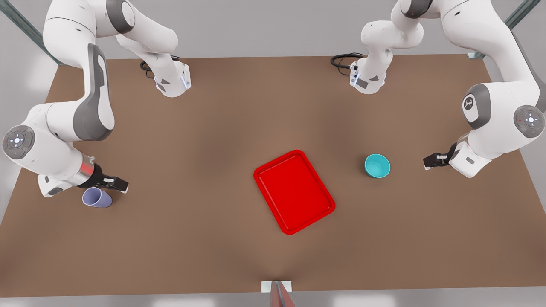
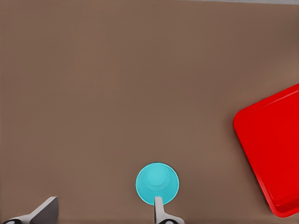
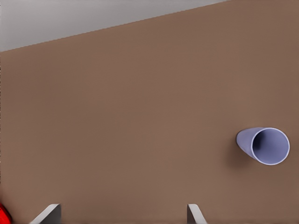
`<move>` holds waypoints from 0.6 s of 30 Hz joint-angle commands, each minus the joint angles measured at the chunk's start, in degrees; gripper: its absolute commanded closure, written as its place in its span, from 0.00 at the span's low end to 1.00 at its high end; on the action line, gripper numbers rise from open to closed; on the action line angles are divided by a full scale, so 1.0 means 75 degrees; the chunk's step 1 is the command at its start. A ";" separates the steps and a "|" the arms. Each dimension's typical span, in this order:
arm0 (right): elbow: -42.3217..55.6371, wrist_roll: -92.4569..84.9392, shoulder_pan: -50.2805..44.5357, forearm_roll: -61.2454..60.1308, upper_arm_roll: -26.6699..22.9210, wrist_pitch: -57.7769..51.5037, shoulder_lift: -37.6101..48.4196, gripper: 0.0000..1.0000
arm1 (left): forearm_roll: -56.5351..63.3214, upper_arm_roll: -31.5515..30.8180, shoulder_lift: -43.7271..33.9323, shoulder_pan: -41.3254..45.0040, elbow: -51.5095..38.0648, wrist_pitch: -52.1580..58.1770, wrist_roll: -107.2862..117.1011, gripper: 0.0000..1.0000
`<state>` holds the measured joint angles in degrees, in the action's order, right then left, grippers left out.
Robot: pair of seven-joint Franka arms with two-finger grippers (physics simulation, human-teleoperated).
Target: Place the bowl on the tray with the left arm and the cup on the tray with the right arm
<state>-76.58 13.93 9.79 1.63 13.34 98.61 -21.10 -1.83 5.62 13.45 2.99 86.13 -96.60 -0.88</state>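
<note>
The tray [image 1: 294, 192] lies central and bare; the left gripper [image 1: 431, 160], open and empty, should centre over the bowl [image 1: 377, 165], the right gripper [image 1: 116, 183], open too, over the cup [image 1: 97, 198].

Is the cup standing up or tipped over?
Upright: the cup stands on the table mouth up, its dark inside showing in the right wrist view.

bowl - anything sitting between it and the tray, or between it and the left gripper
Nothing visible. Bare table lies between the bowl and the tray, and between the bowl and the open left gripper, at the front view's right. The cup stands far off, beside the right gripper.
</note>
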 commanded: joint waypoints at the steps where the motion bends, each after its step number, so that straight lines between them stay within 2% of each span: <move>1: 0.0015 -0.0006 -0.0004 -0.0006 0.0002 0.0000 0.0001 0.00 | -0.0002 0.0000 -0.0001 0.0000 0.0000 0.0001 0.0000 0.00; 2: 0.0015 -0.0029 0.0008 -0.0006 0.0002 0.0000 0.0001 0.00 | -0.0002 0.0000 0.0011 0.0000 0.0081 0.0036 -0.0012 0.00; 4: 0.0003 -0.0041 -0.0109 -0.0077 0.0014 0.0035 -0.0010 0.00 | -0.0107 -0.0023 0.0093 0.0000 0.0995 -0.0104 -0.0094 0.00; 6: -0.0032 -0.0041 -0.0156 -0.0065 0.0049 0.0047 -0.0069 0.00 | -0.0844 -0.0035 0.0117 -0.0035 0.2483 -0.0924 -0.0761 0.00; 8: -0.0043 -0.0029 -0.0004 -0.0100 0.0049 0.0059 -0.0081 0.00 | -0.1349 -0.0035 0.0386 -0.0152 0.3269 -0.1593 -0.1628 0.00; 10: -0.0079 -0.0006 -0.0215 -0.0065 0.0049 -0.0047 -0.0233 0.00 | -0.1361 -0.0035 0.0866 -0.0375 0.3339 -0.2073 -0.2578 0.00; 13: -0.0079 0.0041 -0.0449 -0.0077 0.0049 -0.0023 -0.0409 0.00 | -0.1618 -0.0035 0.0878 -0.0387 0.4347 -0.3678 -0.2672 0.00; 18: -0.0091 -0.0018 -0.0344 -0.0042 0.0049 -0.0258 -0.0420 0.00 | -0.2087 -0.0058 0.1300 -0.0352 0.4488 -0.3913 -0.2730 0.00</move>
<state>-77.26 13.72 7.15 1.32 13.71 96.76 -24.31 -15.56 4.93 23.55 0.34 119.80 -125.95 -21.36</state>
